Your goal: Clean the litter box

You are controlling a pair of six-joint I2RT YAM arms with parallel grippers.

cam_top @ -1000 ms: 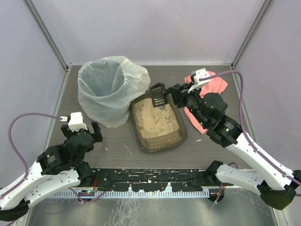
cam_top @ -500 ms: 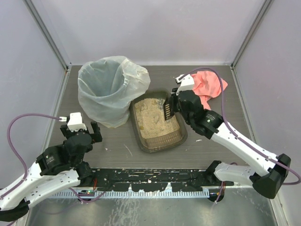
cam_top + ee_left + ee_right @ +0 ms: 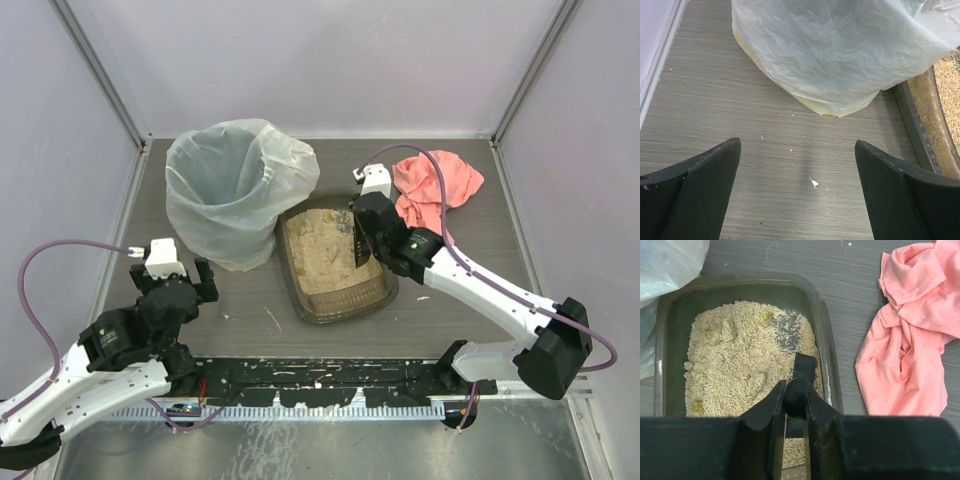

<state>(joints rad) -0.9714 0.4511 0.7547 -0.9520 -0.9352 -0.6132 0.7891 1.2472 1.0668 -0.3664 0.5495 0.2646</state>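
The litter box is a shallow dark tray of tan litter in the middle of the table. In the right wrist view its rim runs past several pale clumps in the litter. My right gripper hangs over the box's right side, shut on the handle of a small black scoop. The scoop points down at the litter just inside the right wall, between the shut jaws of the right gripper. My left gripper is open over bare table left of the box, and the left gripper has nothing between its fingers.
A tall bin lined with a translucent white bag stands against the box's left far corner; the bag is just ahead of my left fingers. The box's wall lies to their right. A pink cloth lies crumpled right of the box.
My right arm has moved down from the box's far right corner, carrying the scoop over the litter by the right wall. The left arm has not moved.
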